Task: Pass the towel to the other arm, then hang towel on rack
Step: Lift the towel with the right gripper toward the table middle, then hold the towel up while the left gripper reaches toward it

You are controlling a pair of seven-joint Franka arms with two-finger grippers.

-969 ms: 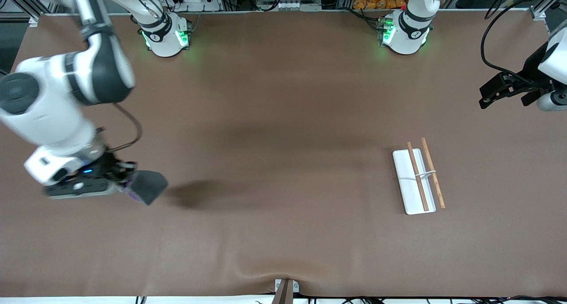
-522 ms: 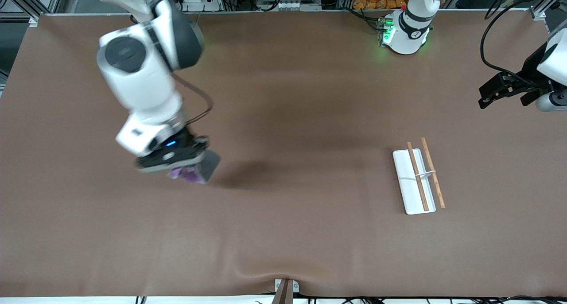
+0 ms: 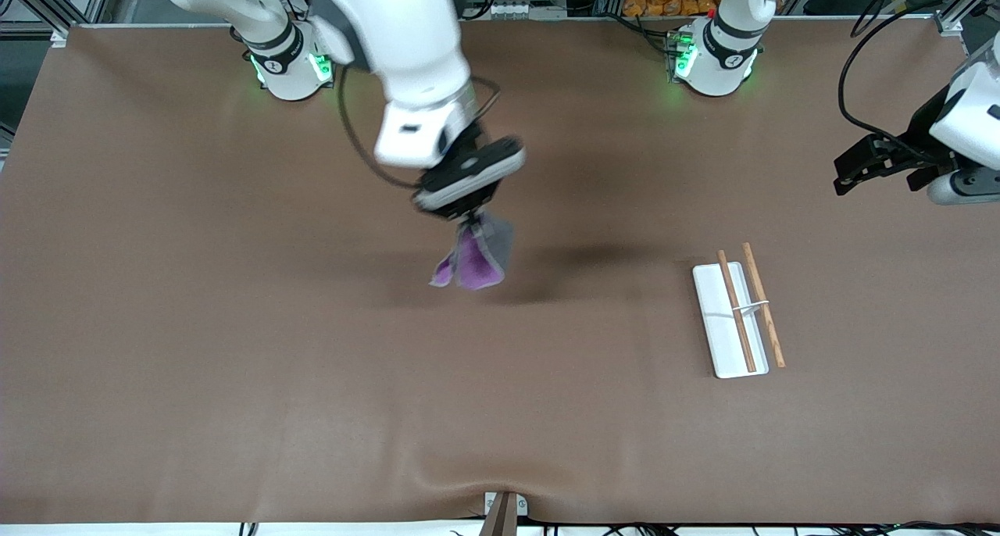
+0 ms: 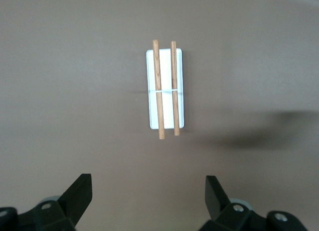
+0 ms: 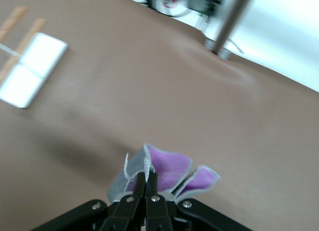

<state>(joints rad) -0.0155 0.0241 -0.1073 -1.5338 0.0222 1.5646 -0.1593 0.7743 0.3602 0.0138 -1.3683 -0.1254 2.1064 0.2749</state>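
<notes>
- Towel (image 3: pixel 475 256) hangs bunched in the air over the middle of the table (image 3: pixel 234 364), its purple face showing inside grey edges, its folds drooping.
- Right gripper (image 3: pixel 469 214) pinches the top edge of the towel (image 5: pixel 159 173) with its fingers (image 5: pixel 141 183) pressed tight together on the cloth.
- Rack (image 3: pixel 738 309) lies on the table toward the left arm's end: a white flat base with two brown rods joined by a white crossbar, well apart from the towel.
- Left gripper (image 3: pixel 875 161) waits above that end of the table, fingers (image 4: pixel 79 191) spread wide and holding nothing, with the rack (image 4: pixel 165 89) in its wrist view.
</notes>
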